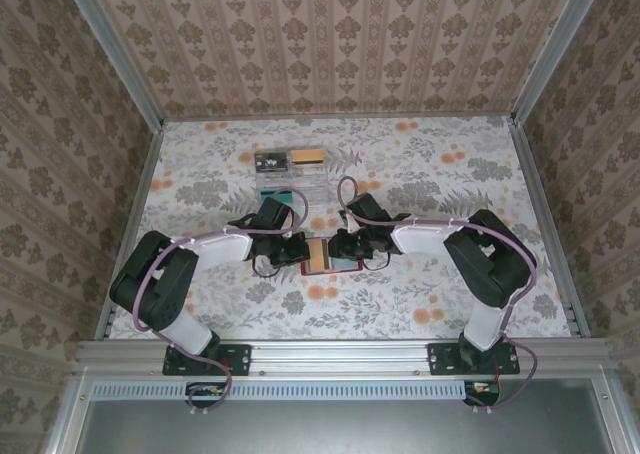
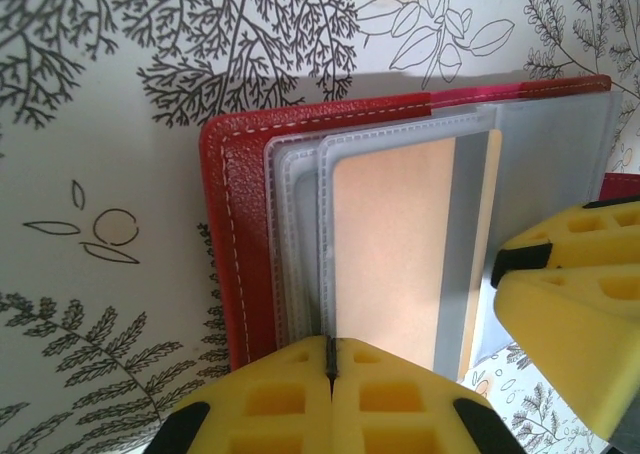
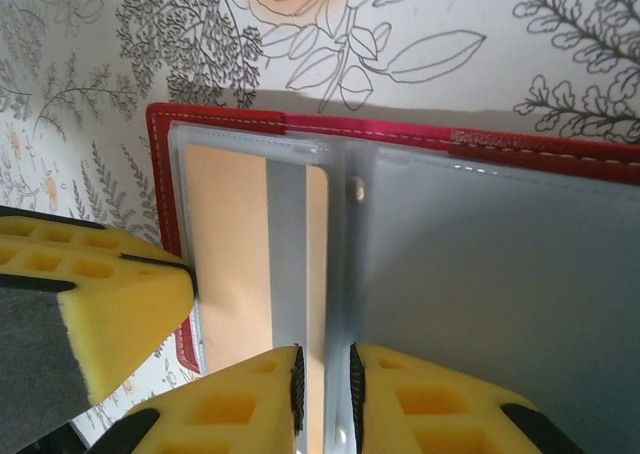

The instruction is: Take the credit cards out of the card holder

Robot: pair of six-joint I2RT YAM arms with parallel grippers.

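Observation:
The red card holder lies open on the floral table between my two grippers. In the left wrist view its red cover carries clear plastic sleeves, and a peach card sits inside one. My left gripper is shut on the near edge of a sleeve. In the right wrist view the card holder shows its pale grey inner face, and the peach card lies left of the fold. My right gripper straddles the sleeves at the fold, jaws a narrow gap apart.
Several cards lie in a group on the table behind the holder. A yellow finger of the right gripper stands close beside the left one. Patterned walls enclose the table on three sides.

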